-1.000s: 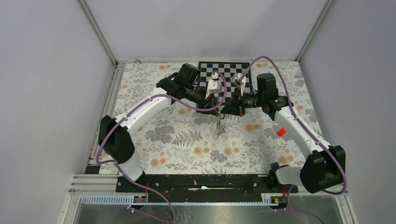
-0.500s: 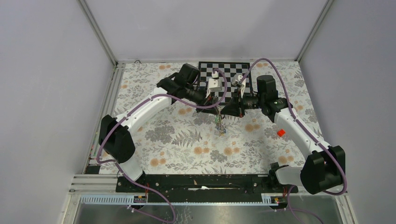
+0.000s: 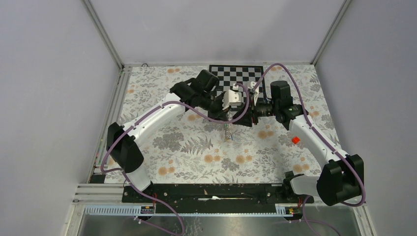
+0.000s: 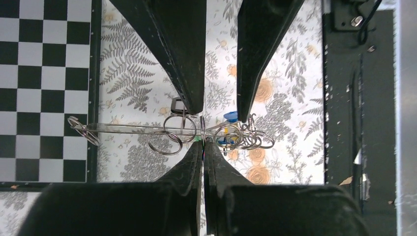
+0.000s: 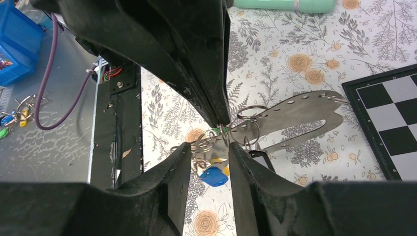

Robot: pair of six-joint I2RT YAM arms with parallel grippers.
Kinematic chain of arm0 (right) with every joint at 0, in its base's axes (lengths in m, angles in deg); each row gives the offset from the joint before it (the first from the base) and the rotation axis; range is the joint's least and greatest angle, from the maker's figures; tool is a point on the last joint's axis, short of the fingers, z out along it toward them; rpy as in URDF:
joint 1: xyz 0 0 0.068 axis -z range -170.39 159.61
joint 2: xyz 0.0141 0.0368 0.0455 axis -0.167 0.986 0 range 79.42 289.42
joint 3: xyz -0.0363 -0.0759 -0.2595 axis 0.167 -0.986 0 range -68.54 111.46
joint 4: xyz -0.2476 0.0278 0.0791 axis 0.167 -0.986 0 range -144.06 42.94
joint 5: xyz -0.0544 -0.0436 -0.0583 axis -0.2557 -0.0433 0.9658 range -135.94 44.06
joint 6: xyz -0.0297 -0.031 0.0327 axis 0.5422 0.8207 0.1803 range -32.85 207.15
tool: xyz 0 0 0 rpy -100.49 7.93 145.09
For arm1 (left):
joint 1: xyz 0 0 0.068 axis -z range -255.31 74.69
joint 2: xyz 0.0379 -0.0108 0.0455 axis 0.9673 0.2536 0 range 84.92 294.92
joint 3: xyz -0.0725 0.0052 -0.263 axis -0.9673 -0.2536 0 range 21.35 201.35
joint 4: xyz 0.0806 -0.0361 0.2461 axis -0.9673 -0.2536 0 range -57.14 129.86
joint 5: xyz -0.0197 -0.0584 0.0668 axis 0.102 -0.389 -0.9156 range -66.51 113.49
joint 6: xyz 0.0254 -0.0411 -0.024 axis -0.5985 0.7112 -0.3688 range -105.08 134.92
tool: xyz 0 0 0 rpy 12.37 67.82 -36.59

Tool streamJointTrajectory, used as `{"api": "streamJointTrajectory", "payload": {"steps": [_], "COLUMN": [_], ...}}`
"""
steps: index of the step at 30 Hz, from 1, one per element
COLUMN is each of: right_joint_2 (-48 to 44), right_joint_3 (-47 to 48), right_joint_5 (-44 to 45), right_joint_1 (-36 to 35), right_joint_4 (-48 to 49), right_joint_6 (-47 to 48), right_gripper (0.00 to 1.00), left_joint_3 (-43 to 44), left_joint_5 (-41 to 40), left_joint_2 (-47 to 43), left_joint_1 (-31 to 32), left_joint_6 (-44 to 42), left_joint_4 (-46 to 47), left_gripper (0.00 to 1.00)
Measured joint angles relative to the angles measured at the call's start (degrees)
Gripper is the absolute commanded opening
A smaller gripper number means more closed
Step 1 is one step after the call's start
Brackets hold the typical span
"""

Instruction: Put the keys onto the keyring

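Plain pale grey walls (image 3: 216,29) enclose a desk (image 3: 196,157) covered in a grey-and-orange floral cloth, with a black-and-white checkerboard (image 3: 236,73) at its far edge and aluminium posts (image 3: 103,34) in the corners.

I've got a floral cloth (image 3: 162,162) with a checkerboard (image 3: 231,73) at its far edge and a small orange-red block (image 3: 295,140) off to the right — well apart from the board. Right wrist view gives me a holed metal strip (image 5: 300,110) pointing toward the board, a mint-green piece (image 5: 285,5) on the cloth, and a blue bin (image 5: 14,44) past the black rail (image 5: 115,123).
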Motion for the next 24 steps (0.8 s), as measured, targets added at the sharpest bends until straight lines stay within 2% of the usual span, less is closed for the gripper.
{"api": "streamJointTrajectory", "payload": {"steps": [5, 9, 24], "right_joint_2": [0.04, 0.26, 1.38], "right_joint_3": [0.09, 0.09, -1.70], "right_joint_5": [-1.20, -2.64, -5.53], "right_joint_1": [0.00, 0.00, -0.02], "right_joint_4": [0.04, 0.68, 8.39], "right_joint_6": [0.26, 0.37, -1.55], "right_gripper": [0.38, 0.38, 0.35], "left_joint_3": [0.00, 0.02, 0.55], "left_joint_5": [-5.86, -7.61, -3.65], "left_joint_2": [-0.33, -0.57, -0.68], "left_joint_1": [1.64, 2.12, 2.10], "left_joint_6": [-3.17, -4.63, -4.90], "left_joint_4": [-1.53, -2.05, -2.82], "left_gripper": [0.00, 0.00, 0.00]}}
